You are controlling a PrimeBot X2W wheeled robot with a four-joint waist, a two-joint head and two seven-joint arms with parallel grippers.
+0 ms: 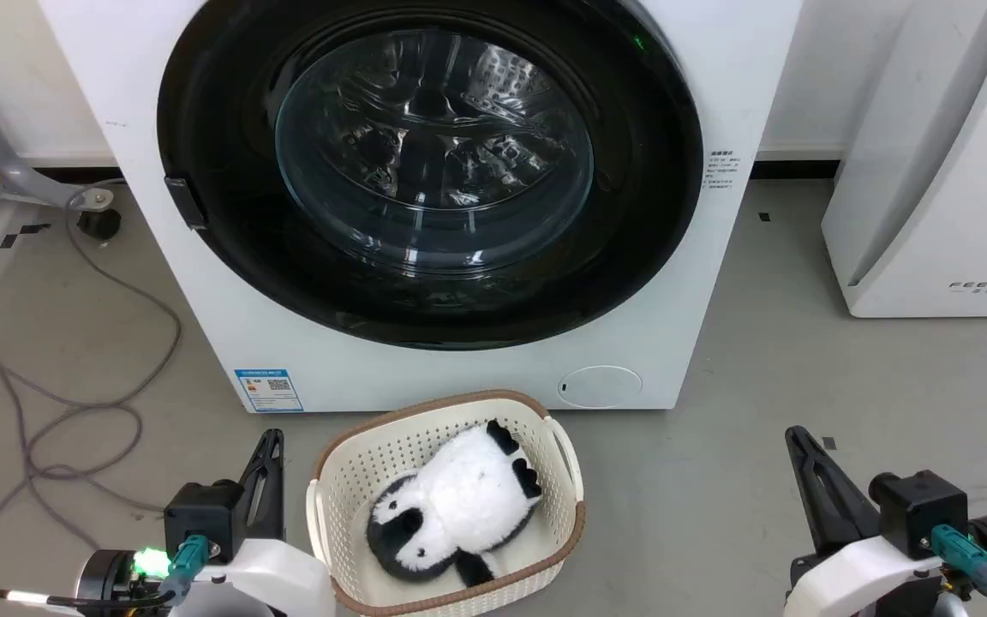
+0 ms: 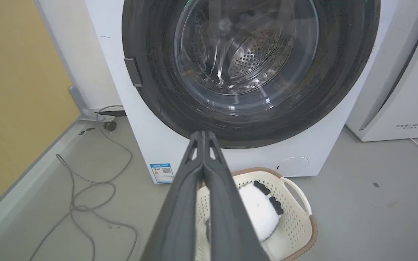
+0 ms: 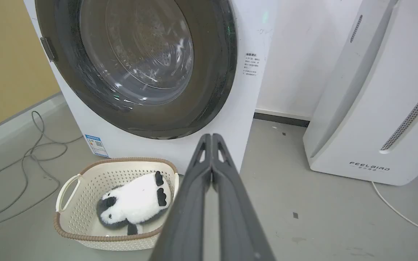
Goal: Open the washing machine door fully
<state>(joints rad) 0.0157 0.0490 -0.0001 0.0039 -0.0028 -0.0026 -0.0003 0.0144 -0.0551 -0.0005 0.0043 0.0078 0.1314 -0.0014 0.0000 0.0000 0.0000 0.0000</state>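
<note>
Left gripper (image 1: 271,439) closed, empty; right gripper (image 1: 793,435) likewise, both low.

"FEELBAIR" on white appliance (image 3: 368,108)

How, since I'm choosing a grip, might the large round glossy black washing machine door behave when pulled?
The washing machine door likely swings rigidly, probably heavy given its bulging glass window. Its glossy face looks slippery; the small black handle tab seems the surest purchase.

I seem to be in a lab's laundry corner: washing machine (image 1: 425,368) on bare grey floor (image 1: 759,386), loose cables (image 1: 176,326), an air purifier (image 1: 930,214) beside it.
</note>
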